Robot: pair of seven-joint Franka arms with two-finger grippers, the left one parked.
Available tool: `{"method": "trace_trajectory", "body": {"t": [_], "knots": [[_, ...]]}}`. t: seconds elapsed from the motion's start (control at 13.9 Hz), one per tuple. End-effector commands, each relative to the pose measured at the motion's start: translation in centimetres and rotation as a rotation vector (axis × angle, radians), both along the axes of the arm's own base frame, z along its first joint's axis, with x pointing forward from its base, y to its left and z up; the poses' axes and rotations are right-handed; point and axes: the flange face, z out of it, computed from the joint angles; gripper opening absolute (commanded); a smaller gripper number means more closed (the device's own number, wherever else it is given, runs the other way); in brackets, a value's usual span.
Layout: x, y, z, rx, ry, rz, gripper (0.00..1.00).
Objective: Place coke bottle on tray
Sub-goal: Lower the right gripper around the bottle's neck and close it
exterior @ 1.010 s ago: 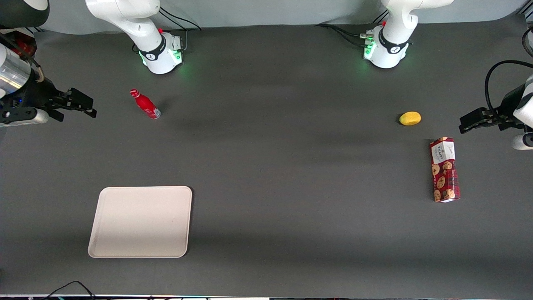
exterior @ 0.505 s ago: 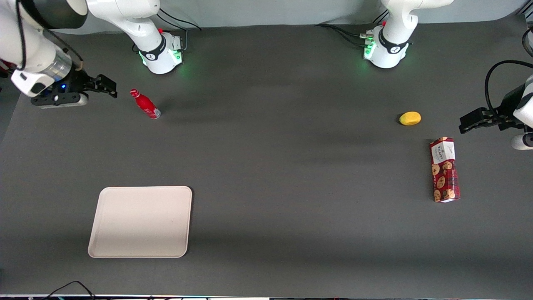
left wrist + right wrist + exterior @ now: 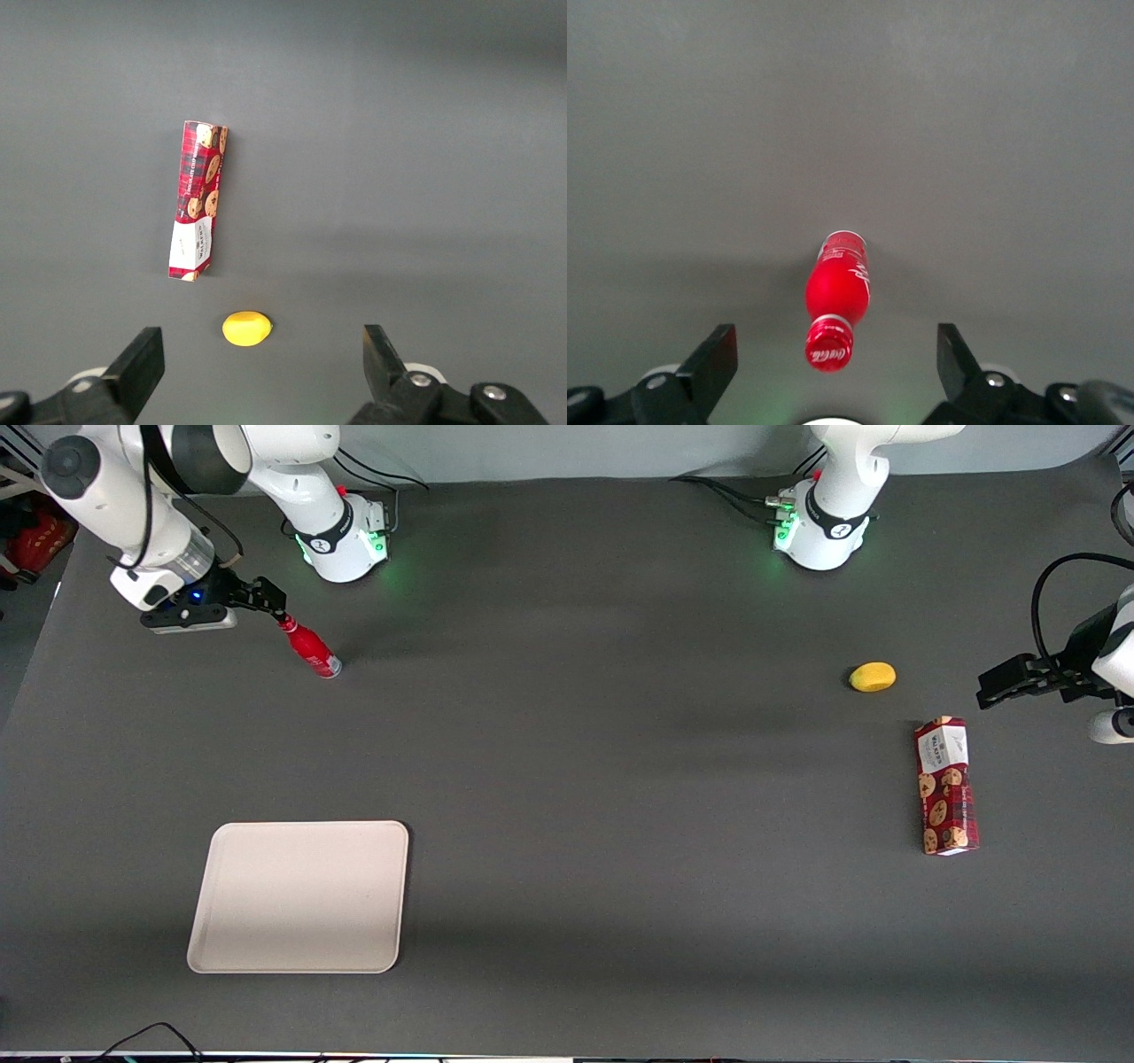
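The coke bottle is a small red bottle with a red cap, standing on the dark table near the working arm's base. In the right wrist view the coke bottle stands with its cap between my spread fingers. My gripper is open, higher than the bottle's cap and just short of it, not touching. The off-white tray lies flat, empty, much nearer the front camera than the bottle.
A yellow lemon-like fruit and a red cookie box lie toward the parked arm's end of the table; both also show in the left wrist view, the fruit and the box.
My gripper has moved in from the table's edge toward the bottle and farther from the front camera, nearing its cap. The bottle and tray have not moved.
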Motion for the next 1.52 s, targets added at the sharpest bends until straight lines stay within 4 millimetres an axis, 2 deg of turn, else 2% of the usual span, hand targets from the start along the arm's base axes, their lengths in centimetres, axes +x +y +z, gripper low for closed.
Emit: {"method": "trace_trajectory", "body": {"t": [0.0, 0.22, 0.58, 1.01, 1.44], "knots": [[-1.4, -0.6, -2.3, -0.010, 0.006, 0.014, 1.00], [-1.6, -0.6, -4.3, -0.008, 0.041, 0.010, 1.00], [-1.6, -0.6, -6.4, -0.006, 0.091, -0.015, 1.00], [-1.7, -0.3, -7.8, -0.014, 0.135, -0.048, 0.99], [-1.7, -0.1, -8.4, -0.008, 0.152, -0.050, 0.52]]}}
